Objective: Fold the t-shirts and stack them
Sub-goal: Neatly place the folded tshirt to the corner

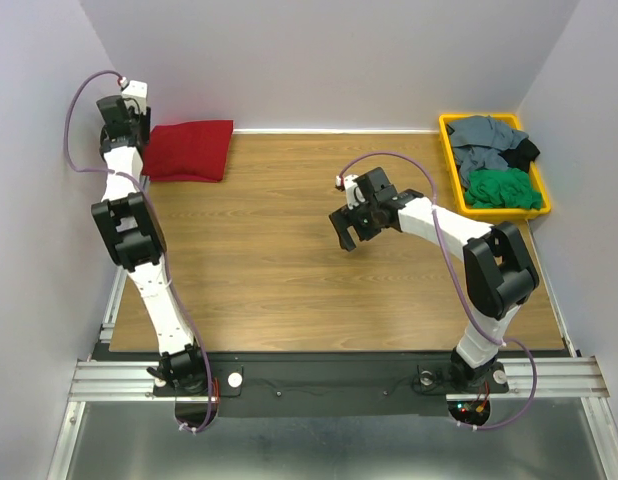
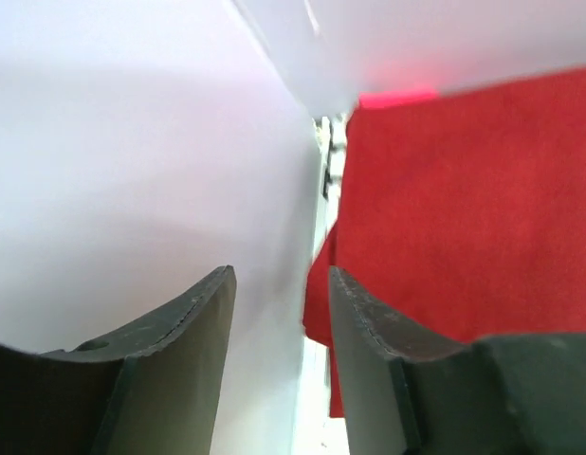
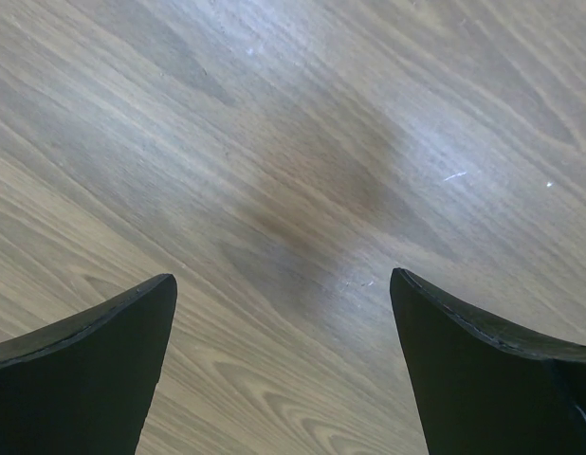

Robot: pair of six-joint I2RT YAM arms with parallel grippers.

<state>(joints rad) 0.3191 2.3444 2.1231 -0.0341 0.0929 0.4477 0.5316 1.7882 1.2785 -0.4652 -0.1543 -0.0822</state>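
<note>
A folded dark red t-shirt (image 1: 190, 150) lies at the far left corner of the wooden table (image 1: 289, 260). My left gripper (image 1: 135, 132) hangs just left of it by the wall. In the left wrist view that gripper (image 2: 279, 275) is open with nothing between its fingers. The red t-shirt (image 2: 464, 209) fills the right side there, and a thin pink strip (image 2: 397, 98) shows at its far edge. My right gripper (image 1: 351, 235) hovers over the middle of the table. It stands wide open (image 3: 283, 280) above bare wood, holding nothing.
A yellow bin (image 1: 545, 196) stands at the far right with grey (image 1: 484, 140), green (image 1: 502, 189) and black (image 1: 526, 152) t-shirts heaped in it. White walls close in the table at the left, the back and the right.
</note>
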